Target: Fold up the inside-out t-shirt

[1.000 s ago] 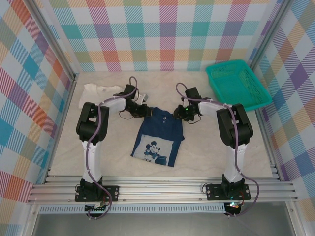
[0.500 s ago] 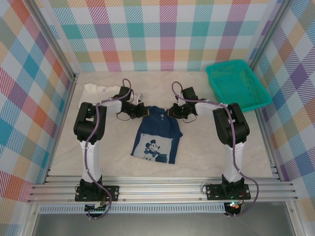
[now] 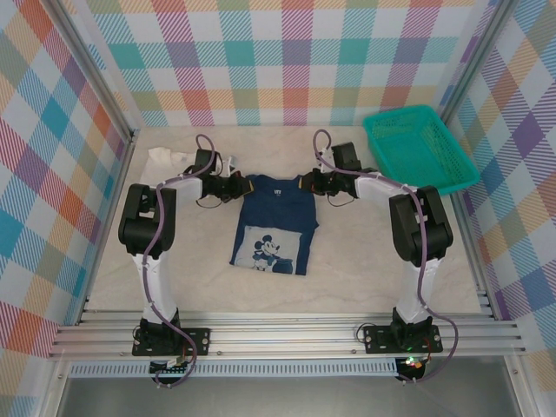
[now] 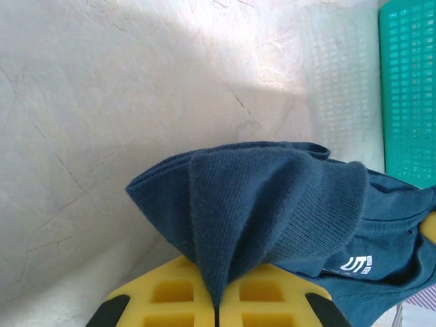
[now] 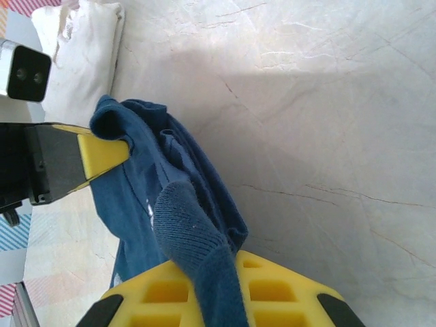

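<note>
1. White folded shirt [image 3: 169, 159]: a bunched pale bundle on the far-left part of the table [image 3: 373, 261], just beside the left arm's wrist.

2. Left gripper [image 3: 238, 185]: reaches in from the left, low over the table. Its yellow fingers [image 4: 170, 294] are clenched tight on a ridge of navy cloth at the garment's left shoulder. The fold stands up from between them.

3. Inside-out t-shirt [image 3: 274, 221]: dark navy, at the middle of the table, strung between the two grippers. The neck end points to the far wall, the hem toward the arm bases. The shoulder edge is drawn out sideways by both grips. A small white label [image 4: 355, 263] sits at the neck. The near half carries a pale panel with a cartoon mouse print [image 3: 268, 252] and lies flat on the table.

4. Right gripper [image 3: 306, 184]: comes in from the right, facing the left one across the collar. Its yellow fingers [image 5: 279, 289] are pinched shut on a thick roll of ribbed navy cloth at the right shoulder.

5. Teal basket [image 3: 417, 148]: mesh-walled, in the far-right corner, well apart from the t-shirt.
</note>
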`<state>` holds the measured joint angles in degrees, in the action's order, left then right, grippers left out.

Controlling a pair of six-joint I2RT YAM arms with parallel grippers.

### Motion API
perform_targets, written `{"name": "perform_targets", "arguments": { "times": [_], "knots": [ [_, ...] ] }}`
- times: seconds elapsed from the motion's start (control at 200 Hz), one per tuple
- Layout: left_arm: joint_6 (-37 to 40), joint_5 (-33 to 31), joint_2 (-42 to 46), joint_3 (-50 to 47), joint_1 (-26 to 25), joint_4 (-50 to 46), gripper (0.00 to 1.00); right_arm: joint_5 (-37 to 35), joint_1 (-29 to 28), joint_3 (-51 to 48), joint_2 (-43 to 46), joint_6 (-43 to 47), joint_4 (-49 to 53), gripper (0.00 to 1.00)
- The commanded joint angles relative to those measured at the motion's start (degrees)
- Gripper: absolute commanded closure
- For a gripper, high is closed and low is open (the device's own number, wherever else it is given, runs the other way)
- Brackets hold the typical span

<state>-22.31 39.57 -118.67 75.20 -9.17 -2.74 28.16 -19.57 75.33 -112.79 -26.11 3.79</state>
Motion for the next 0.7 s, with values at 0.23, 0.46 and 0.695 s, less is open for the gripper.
{"name": "perform_targets", "arguments": {
  "times": [0.23, 0.46, 0.695],
  "knots": [
    [-1.7, 2.2, 4.1, -3.0, -0.1, 6.8, 1.00, 1.1, 0.3, 1.6, 0.2, 3.5, -1.6, 1.00],
    [-2.7, 0.8, 8.9, -2.5, -0.3, 10.0, 1.00, -0.3, 0.7, 7.6, 1.0, 7.4, 2.8, 1.00],
    [-2.1, -1.7, 8.6, 11.4, -0.2, 4.4, 1.00, -0.6, 1.9, 22.2, 0.2, 11.0, 9.5, 1.00]
  ]
}}
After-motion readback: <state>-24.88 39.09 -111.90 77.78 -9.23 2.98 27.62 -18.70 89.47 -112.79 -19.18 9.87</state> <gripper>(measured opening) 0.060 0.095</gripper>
